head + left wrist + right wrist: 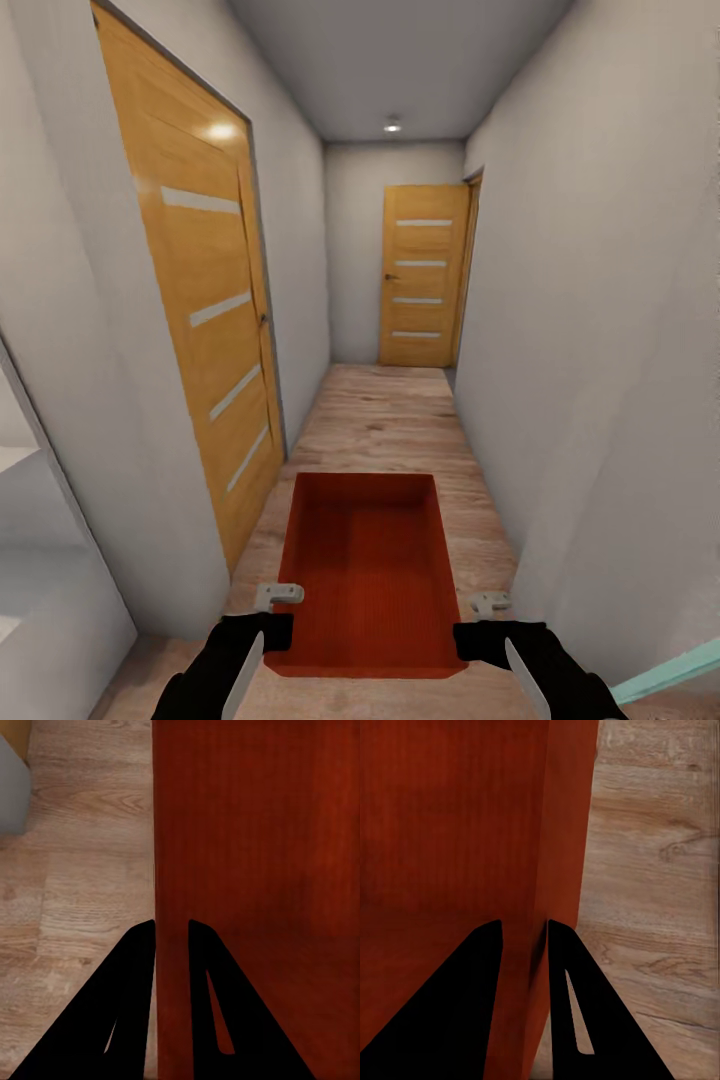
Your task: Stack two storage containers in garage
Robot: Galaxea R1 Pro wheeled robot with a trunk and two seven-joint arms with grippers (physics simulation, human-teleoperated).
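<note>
A red-orange storage container [365, 560] hangs level in front of me above light wood planks, its open top facing up. My left gripper [272, 632] is shut on its left wall; in the left wrist view the two black fingers [135, 967] straddle that wall [262, 855]. The right gripper [470, 635] is shut on the opposite wall, and the right wrist view has its fingers [566, 975] clamped either side of the red wall [562, 832]. I see a single container; the second one is out of view.
I stand in a narrow hallway with pale grey walls [600, 350] close on both sides. An orange-brown door with frosted stripes [210, 300] is on the left, another [422, 275] at the far end. A teal edge [665, 672] pokes in at lower right.
</note>
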